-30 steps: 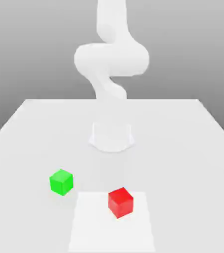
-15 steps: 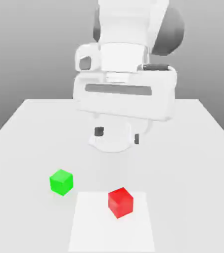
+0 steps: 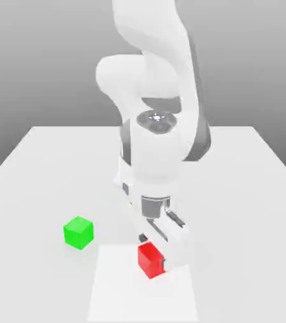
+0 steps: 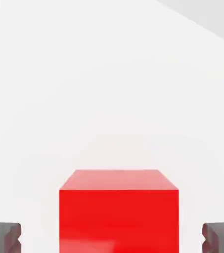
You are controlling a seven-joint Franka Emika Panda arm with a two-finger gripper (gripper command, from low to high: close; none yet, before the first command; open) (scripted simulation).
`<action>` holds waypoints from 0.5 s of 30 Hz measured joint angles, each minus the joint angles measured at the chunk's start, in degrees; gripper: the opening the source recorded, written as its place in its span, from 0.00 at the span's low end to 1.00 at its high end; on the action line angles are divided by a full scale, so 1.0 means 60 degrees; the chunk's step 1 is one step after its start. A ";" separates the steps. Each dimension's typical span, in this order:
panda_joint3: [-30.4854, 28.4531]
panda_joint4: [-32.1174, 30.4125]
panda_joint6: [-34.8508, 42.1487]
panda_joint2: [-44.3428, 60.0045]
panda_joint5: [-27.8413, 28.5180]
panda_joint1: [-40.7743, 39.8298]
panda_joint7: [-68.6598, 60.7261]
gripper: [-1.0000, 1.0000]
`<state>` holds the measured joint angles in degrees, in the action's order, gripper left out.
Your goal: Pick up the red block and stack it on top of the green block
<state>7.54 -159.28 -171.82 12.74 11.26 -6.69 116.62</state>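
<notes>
The red block [image 3: 149, 260] is a small bright red cube resting on a paler square patch of the white table, near the front. My gripper [image 3: 153, 251] has come down over it, with one dark fingertip on each side. In the hand view the red block [image 4: 118, 212] sits between the two fingertips [image 4: 3, 237], and a gap of table shows on both sides, so the gripper [image 4: 112, 238] is open and touches nothing. The green block [image 3: 78, 232] stands alone on the table, toward the exterior view's left of the red one.
The white table [image 3: 246, 189] stretches wide around both cubes. The paler square patch [image 3: 126, 290] lies flat under the red block. My white arm [image 3: 154, 145] rises behind the cubes in the middle of the table.
The arm has swung forward and down, so the hand that hung high over the table now sits low, straddling the red block. Neither block has moved.
</notes>
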 joint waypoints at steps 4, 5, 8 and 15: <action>0.0001 0.0000 -0.0027 0.0001 0.0007 -0.0001 0.0007 0.00; -0.0127 0.0021 -0.0136 0.0136 0.0117 0.0100 0.0089 0.00; 0.0370 -0.0075 0.0371 -0.0477 -0.0428 -0.0261 -0.0304 0.00; 0.0221 -0.0693 0.2080 -0.2811 -0.1794 -0.0858 -0.1643 0.00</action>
<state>8.87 -163.44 -159.35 -4.13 0.50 -11.84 106.76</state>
